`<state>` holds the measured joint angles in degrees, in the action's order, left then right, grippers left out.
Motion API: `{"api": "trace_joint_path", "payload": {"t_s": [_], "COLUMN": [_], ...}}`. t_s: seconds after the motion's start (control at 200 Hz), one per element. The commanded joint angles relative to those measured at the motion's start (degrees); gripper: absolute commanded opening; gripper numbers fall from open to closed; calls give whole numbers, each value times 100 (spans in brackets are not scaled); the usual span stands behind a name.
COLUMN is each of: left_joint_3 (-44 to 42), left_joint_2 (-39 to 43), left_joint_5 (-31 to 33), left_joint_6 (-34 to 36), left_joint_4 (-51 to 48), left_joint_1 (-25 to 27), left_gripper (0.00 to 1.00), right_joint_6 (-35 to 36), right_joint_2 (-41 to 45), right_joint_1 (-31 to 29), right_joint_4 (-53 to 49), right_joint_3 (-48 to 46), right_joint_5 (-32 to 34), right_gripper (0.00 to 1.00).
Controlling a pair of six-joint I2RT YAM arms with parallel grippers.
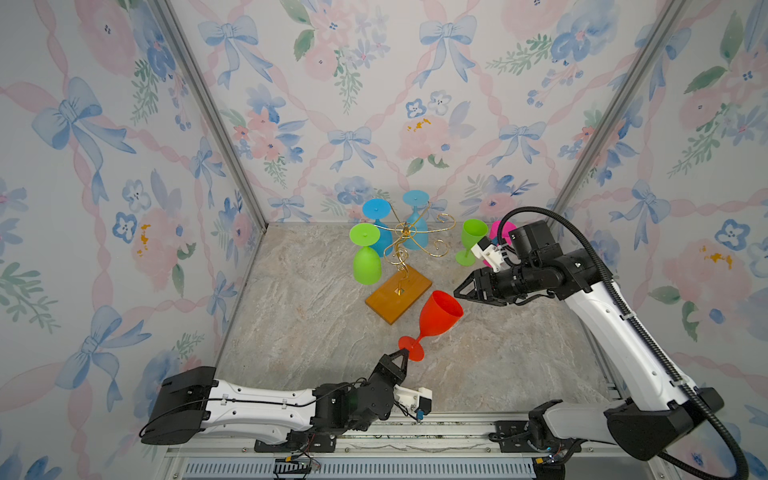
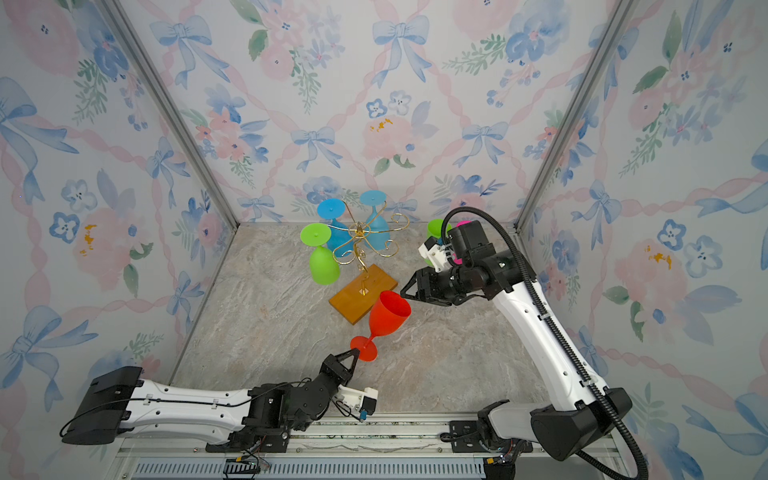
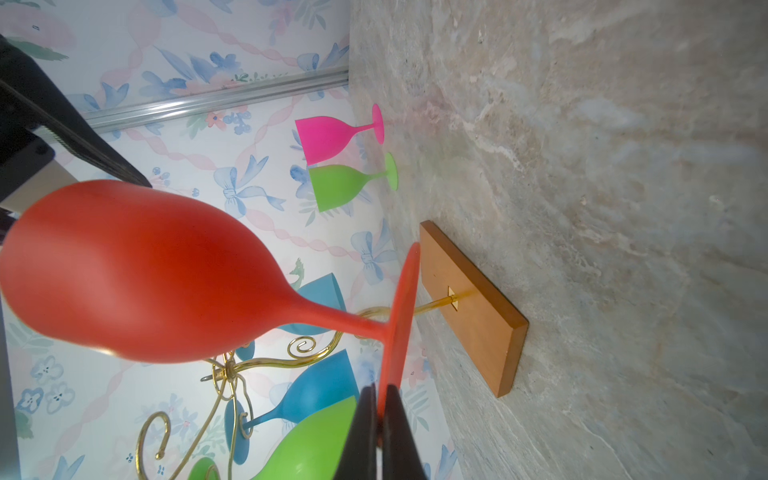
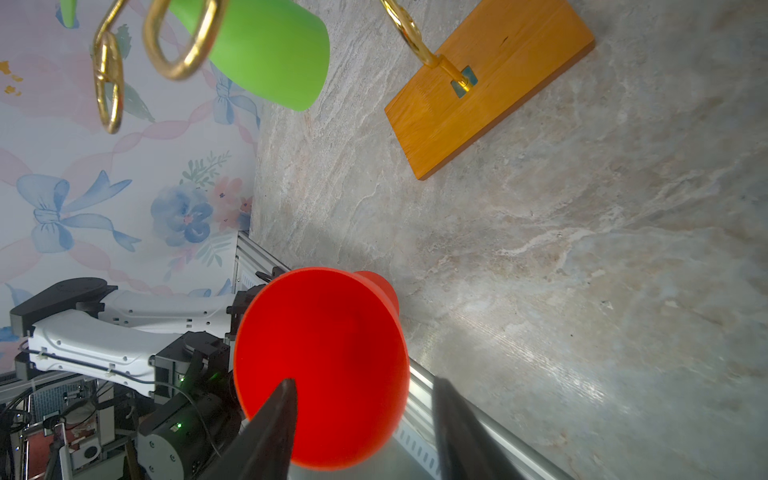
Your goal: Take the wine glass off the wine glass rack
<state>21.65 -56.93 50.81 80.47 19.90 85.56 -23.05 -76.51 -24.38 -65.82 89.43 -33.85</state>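
Observation:
The red wine glass (image 1: 440,318) (image 2: 388,318) is off the rack, tilted in the air in front of the wooden base. My left gripper (image 1: 405,352) (image 3: 380,399) is shut on the edge of its round foot. The glass's mouth (image 4: 320,365) faces my right gripper (image 1: 457,291) (image 4: 365,380), which is open. One of its fingers lies across the mouth and the other outside the rim. The wine glass rack (image 1: 405,232) (image 2: 361,232) is gold wire on an orange-brown base (image 1: 399,298) (image 3: 473,307) (image 4: 486,83), behind the red glass.
A green glass (image 1: 365,259) and two blue glasses (image 1: 378,232) (image 1: 415,224) hang upside down on the rack. A green glass (image 1: 471,241) and a pink glass (image 1: 500,230) stand upright at the back right, close to my right wrist. Floral walls enclose three sides.

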Motion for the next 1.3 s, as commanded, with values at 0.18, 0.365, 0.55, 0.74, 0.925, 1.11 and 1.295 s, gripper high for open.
{"api": "trace_joint_path", "payload": {"t_s": [0.18, 0.365, 0.55, 0.74, 0.925, 1.11, 1.295], "left_joint_3": [-185, -264, -332, -371, -400, -408, -329], "left_joint_2": [193, 200, 193, 183, 165, 157, 224], "left_joint_5": [348, 384, 399, 407, 415, 405, 316], "left_joint_6": [346, 385, 426, 452, 417, 409, 75], "left_joint_4": [642, 726, 862, 902, 917, 910, 910], "left_joint_1": [31, 20, -2, 2, -7, -5, 3], "left_gripper": [0, 0, 0, 0, 0, 10, 29], "right_joint_6": [169, 178, 194, 265, 267, 266, 270], "right_joint_2": [-223, -237, -231, -233, -229, -215, -155], "right_joint_1": [-322, -418, -467, -519, -542, -534, -353], "right_joint_4": [-115, -48, 29, 37, 74, 75, 41], "right_joint_3": [-63, -135, -206, -286, -325, -263, -162], "right_joint_5": [390, 358, 207, 29, 8, 136, 470], "right_gripper": [57, 47, 32, 23, 10, 0, 0]}}
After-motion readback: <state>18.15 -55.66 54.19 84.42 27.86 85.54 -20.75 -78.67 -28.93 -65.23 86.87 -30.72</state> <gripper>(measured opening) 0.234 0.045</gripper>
